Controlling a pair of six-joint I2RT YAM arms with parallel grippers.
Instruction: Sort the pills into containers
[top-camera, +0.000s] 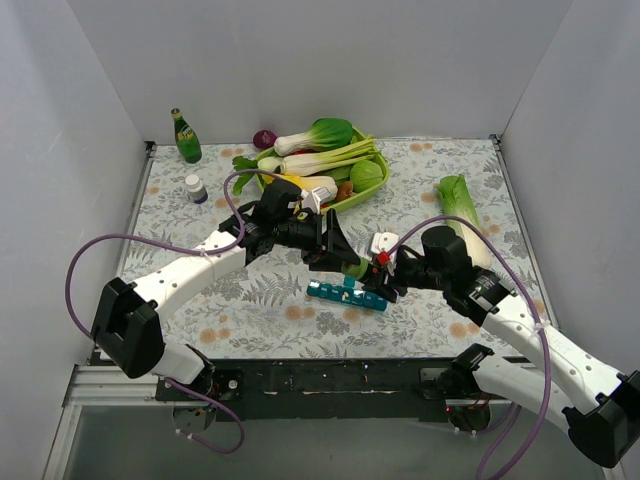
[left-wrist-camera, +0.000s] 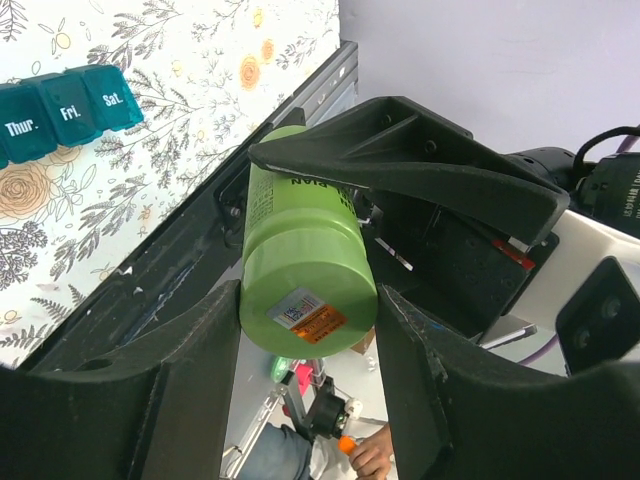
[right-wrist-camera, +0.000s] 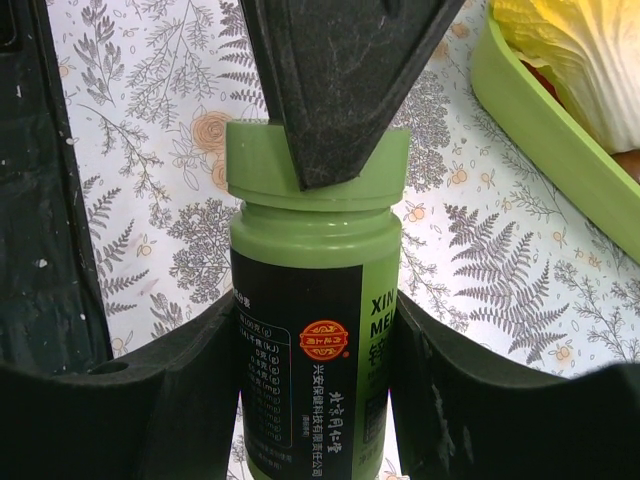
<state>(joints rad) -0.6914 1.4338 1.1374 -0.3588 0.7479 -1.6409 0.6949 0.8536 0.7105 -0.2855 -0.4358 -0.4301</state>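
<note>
A green pill bottle (top-camera: 356, 270) with a black label is held tilted above the table between both grippers. My left gripper (top-camera: 343, 262) is shut on its green cap end (left-wrist-camera: 305, 290). My right gripper (top-camera: 385, 277) is shut on the labelled body (right-wrist-camera: 315, 370). In the right wrist view one left finger (right-wrist-camera: 335, 90) covers the cap. The teal strip of containers (top-camera: 347, 296) lies on the table just in front of the bottle. Its Thur., Fri. and Sat. lids (left-wrist-camera: 65, 112) are shut. No loose pills show.
A lime-green basket (top-camera: 372, 192) of vegetables stands behind the grippers. A leafy cabbage (top-camera: 462, 205) lies at the right. A small white bottle (top-camera: 196, 188) and a green glass bottle (top-camera: 186, 137) stand at the back left.
</note>
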